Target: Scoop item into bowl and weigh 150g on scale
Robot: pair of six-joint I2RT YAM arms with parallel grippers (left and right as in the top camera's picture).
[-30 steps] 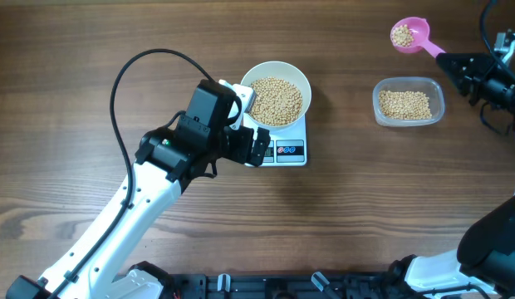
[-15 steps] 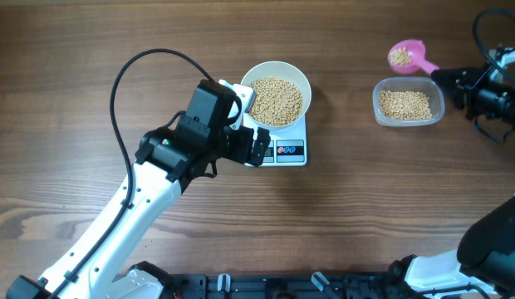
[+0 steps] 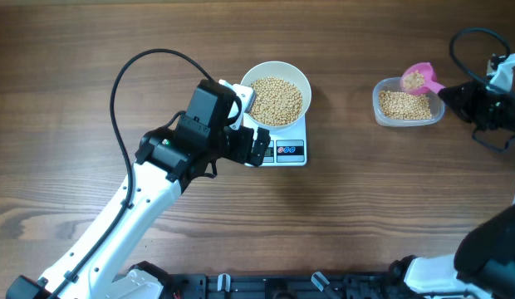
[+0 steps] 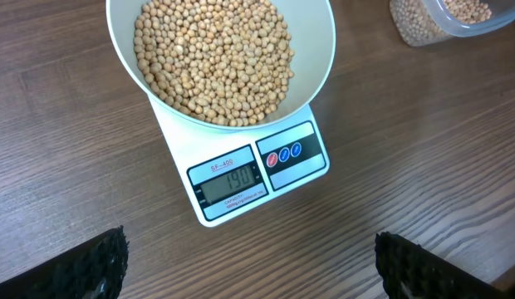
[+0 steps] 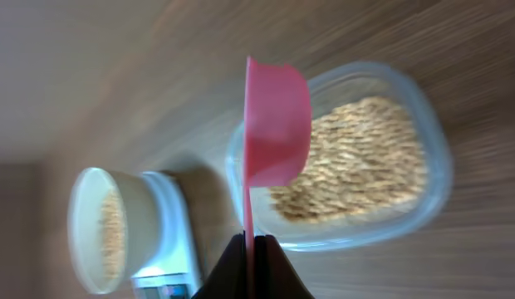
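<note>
We are pinching the pink scoop (image 5: 277, 124) tight in our right gripper (image 5: 247, 249) over the tub (image 3: 438, 111); our left gripper (image 4: 249, 266) is hanging wide open, empty, by the scale (image 4: 181, 143) carrying the bowl (image 4: 324, 50) of beans (image 4: 212, 54)

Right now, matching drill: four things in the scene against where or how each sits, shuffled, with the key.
Things
1. white bowl
2. pink scoop
3. clear tub
4. left pincer

States
A. open, empty, near the scale
B. on the table, part full of beans
C. on the scale, holding beans
D. gripped by the right pincer, over the tub

Pairs: 1-C, 2-D, 3-B, 4-A
</note>
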